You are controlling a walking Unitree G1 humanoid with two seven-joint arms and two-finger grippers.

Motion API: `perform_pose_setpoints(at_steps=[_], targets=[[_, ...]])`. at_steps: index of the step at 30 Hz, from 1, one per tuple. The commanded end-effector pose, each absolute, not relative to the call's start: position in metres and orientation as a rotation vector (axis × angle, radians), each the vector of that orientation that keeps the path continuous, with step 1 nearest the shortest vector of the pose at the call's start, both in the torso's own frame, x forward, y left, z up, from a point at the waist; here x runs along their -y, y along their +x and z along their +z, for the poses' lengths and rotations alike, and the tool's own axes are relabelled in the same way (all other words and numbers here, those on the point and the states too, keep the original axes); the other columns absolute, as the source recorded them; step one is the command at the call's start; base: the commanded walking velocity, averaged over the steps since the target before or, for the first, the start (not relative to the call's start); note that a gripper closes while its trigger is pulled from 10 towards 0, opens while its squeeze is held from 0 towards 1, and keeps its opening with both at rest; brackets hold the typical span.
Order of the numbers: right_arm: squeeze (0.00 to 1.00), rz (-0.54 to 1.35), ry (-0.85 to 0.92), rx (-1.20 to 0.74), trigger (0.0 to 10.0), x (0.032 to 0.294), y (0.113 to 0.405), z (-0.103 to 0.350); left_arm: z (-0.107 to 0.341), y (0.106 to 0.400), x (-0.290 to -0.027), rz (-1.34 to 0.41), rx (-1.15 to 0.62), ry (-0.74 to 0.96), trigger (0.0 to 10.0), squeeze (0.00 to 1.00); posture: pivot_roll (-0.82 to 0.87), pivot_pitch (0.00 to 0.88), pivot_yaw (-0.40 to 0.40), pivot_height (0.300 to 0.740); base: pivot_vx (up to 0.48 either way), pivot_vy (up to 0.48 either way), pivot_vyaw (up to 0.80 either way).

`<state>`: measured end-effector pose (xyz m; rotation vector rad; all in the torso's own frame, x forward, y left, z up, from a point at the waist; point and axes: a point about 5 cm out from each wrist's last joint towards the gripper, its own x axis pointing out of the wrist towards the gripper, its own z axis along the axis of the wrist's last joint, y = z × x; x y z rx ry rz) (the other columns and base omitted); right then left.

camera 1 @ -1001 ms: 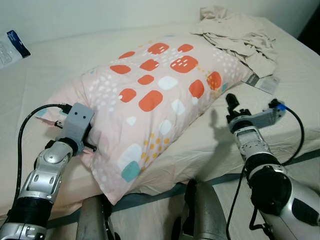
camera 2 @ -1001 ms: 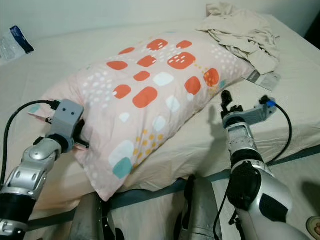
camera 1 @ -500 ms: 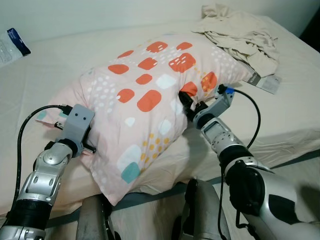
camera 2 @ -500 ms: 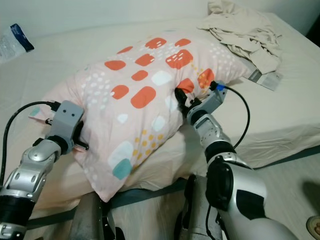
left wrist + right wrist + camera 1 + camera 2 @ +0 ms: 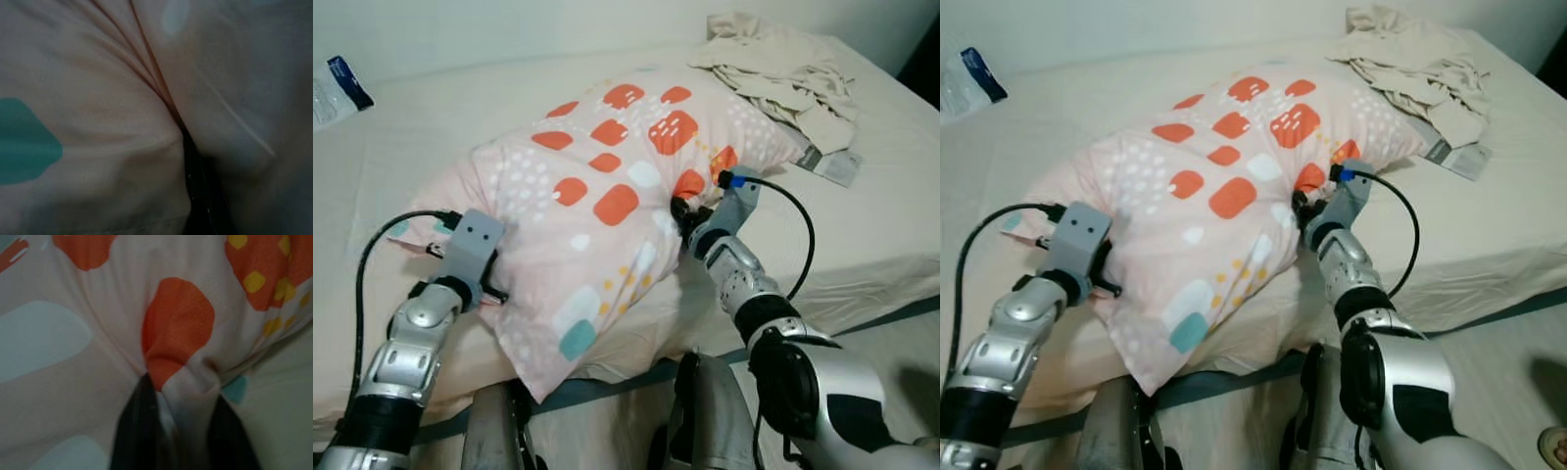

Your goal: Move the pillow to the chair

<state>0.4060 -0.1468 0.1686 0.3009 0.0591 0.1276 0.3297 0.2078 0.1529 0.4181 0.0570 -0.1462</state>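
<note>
Both claws engaged on the pillow, one at the left end, one midway along the near edge, ready for a two-point lift off the bed.

My right claw is pinched on a fold of the pillow at its near right edge; the fabric bunches between the two black fingers, so the grip is on the cover, not the filling. My left claw is buried in the pillow's left end, and the left wrist view shows fabric creased around one dark finger, which I judge as gripped. I hold the left end and the near edge because the pillow is wide and soft and would sag from one point. The pillow lies on the bed, beside crumpled beige laundry.
</note>
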Motion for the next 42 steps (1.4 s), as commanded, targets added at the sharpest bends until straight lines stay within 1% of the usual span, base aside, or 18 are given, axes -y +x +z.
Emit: perform_pose_setpoints(at_steps=[1,6,10,13,16,20,21,22,23,26,27,28,29,30,31,32,38,42], targets=[[0.0,0.108,0.275,-0.08,0.0,0.151,0.401,0.156,0.136,0.329,-0.197,-0.181,-0.11,0.413,0.0,0.0,0.03,0.193,-0.038,0.536,0.0,0.0,0.0],[0.0,0.086,0.291,-0.083,0.0,0.158,0.397,0.147,0.126,0.33,-0.189,-0.158,-0.14,0.373,0.0,0.0,0.02,0.17,-0.04,0.536,0.0,0.0,0.0],[0.0,0.096,0.231,-0.048,0.0,0.157,0.391,0.14,0.115,0.326,-0.174,-0.159,-0.164,0.279,0.0,0.0,0.01,0.142,-0.042,0.536,0.0,0.0,0.0],[0.0,0.144,0.216,0.036,0.0,0.149,0.391,0.151,0.118,0.327,-0.165,-0.151,-0.152,0.192,0.0,0.0,0.0,0.118,-0.046,0.536,0.0,0.0,0.0],[0.0,0.176,0.261,0.154,0.0,0.14,0.389,0.165,0.121,0.33,-0.157,-0.106,-0.147,0.227,0.0,0.0,0.0,0.101,-0.048,0.536,0.0,0.0,0.0],[0.0,0.319,0.268,0.255,0.0,0.111,0.381,0.179,0.13,0.335,-0.144,-0.037,-0.106,0.063,0.0,0.0,-0.01,0.085,-0.045,0.536,0.0,0.0,0.0],[0.0,0.319,0.268,0.255,0.0,0.111,0.381,0.179,0.13,0.335,-0.144,-0.037,-0.106,0.063,0.0,0.0,-0.01,0.085,-0.045,0.536,0.0,0.0,0.0],[0.0,0.414,0.249,0.281,0.0,0.094,0.374,0.183,0.134,0.336,-0.137,-0.039,-0.082,-0.003,0.0,0.0,-0.01,0.077,-0.043,0.536,0.0,0.0,0.0],[0.0,0.414,0.249,0.281,0.0,0.094,0.374,0.183,0.134,0.336,-0.137,-0.039,-0.082,-0.003,0.0,0.0,-0.01,0.077,-0.043,0.536,0.0,0.0,0.0],[0.0,0.564,0.145,0.305,0.0,0.067,0.358,0.18,0.141,0.336,-0.122,-0.082,-0.028,-0.073,0.0,0.0,-0.01,0.068,-0.037,0.536,0.0,0.0,0.0],[0.0,0.565,0.133,0.293,0.0,0.065,0.357,0.176,0.141,0.335,-0.117,-0.1,-0.033,-0.099,1.8,0.0,-0.01,0.068,-0.037,0.536,0.0,0.0,0.0],[0.0,0.565,0.133,0.293,0.0,0.065,0.357,0.176,0.141,0.335,-0.117,-0.1,-0.033,-0.099,1.8,0.0,-0.01,0.068,-0.037,0.536,0.0,0.0,0.0],[0.0,0.549,0.14,0.283,0.0,0.065,0.357,0.173,0.142,0.334,-0.112,-0.132,-0.043,-0.116,7.8,0.0,-0.01,0.066,-0.036,0.536,0.0,0.0,0.0],[0.0,0.549,0.14,0.283,0.0,0.065,0.357,0.173,0.142,0.334,-0.112,-0.132,-0.043,-0.116,7.8,0.0,-0.01,0.066,-0.036,0.536,0.0,0.0,0.0],[0.0,0.524,0.142,0.276,4.5,0.068,0.357,0.172,0.145,0.334,-0.108,-0.154,-0.044,-0.123,10.0,0.0,-0.01,0.064,-0.034,0.536,0.0,0.0,0.0],[0.0,0.505,0.133,0.28,10.0,0.07,0.358,0.172,0.148,0.333,-0.104,-0.174,-0.035,-0.123,10.0,0.0,-0.01,0.064,-0.032,0.536,0.0,0.0,0.0],[0.0,0.525,0.073,0.282,10.0,0.072,0.356,0.177,0.16,0.335,-0.093,-0.205,0.005,-0.128,10.0,0.0,-0.02,0.068,-0.027,0.536,0.0,0.0,0.0],[0.0,0.543,0.016,0.304,10.0,0.069,0.352,0.18,0.163,0.337,-0.095,-0.18,0.03,-0.108,10.0,0.0,-0.02,0.072,-0.03,0.536,0.0,0.0,0.0]])
